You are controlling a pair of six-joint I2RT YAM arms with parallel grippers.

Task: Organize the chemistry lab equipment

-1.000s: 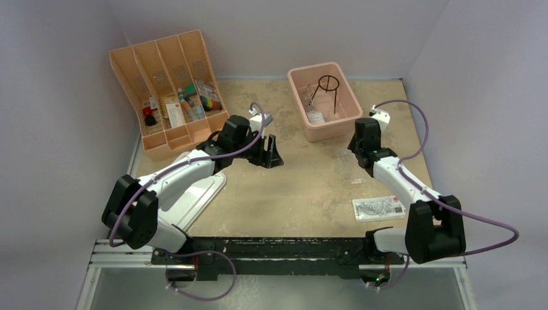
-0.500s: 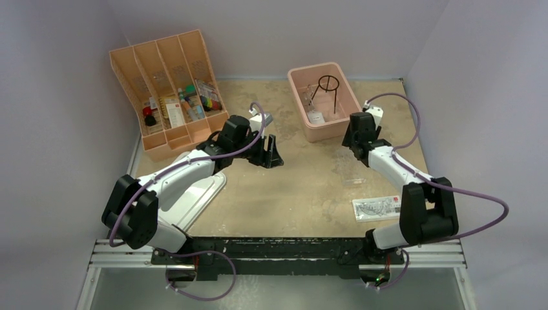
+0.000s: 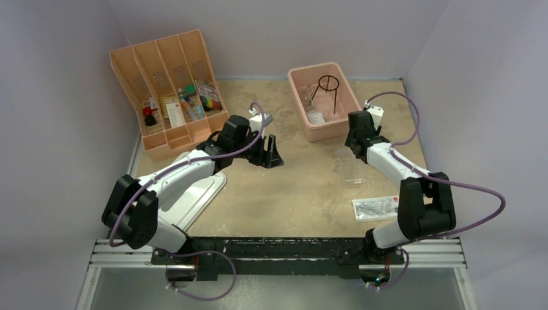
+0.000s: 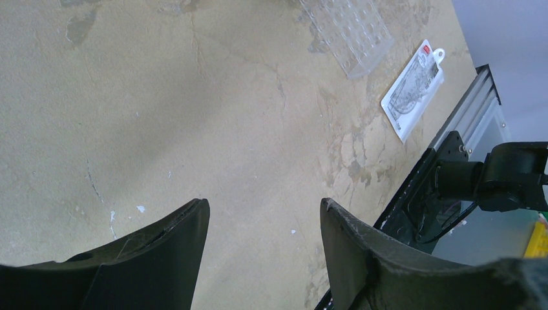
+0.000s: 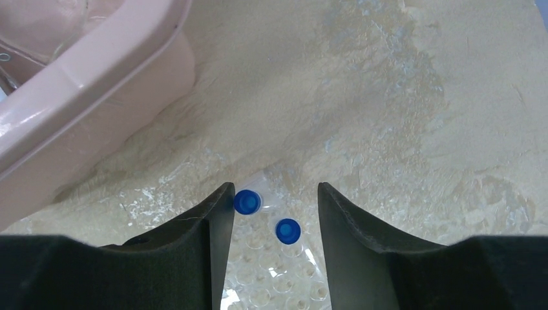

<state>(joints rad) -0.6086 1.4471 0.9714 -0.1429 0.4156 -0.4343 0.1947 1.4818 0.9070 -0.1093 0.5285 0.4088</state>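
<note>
Tidying partly done: black wire ring tripod (image 3: 329, 82) sits in pink rectangular tub (image 3: 326, 131) at upper centre; clear well rack (image 3: 349, 167) and clear packet (image 3: 379, 208) lie loose on table (image 3: 304, 187), lower right. Jaws of left gripper (image 4: 265, 213) and right gripper (image 5: 274, 194) gape, empty.

Matt, rough, mottled tan surface (image 4: 194, 97); smooth glossy plastic pink tub (image 5: 97, 84); transp. plastic clear well rack (image 4: 352, 32); glossy film packet (image 4: 413, 90).

Bright, even, diffuse light; faint soft shadows; sharp focus.
</note>
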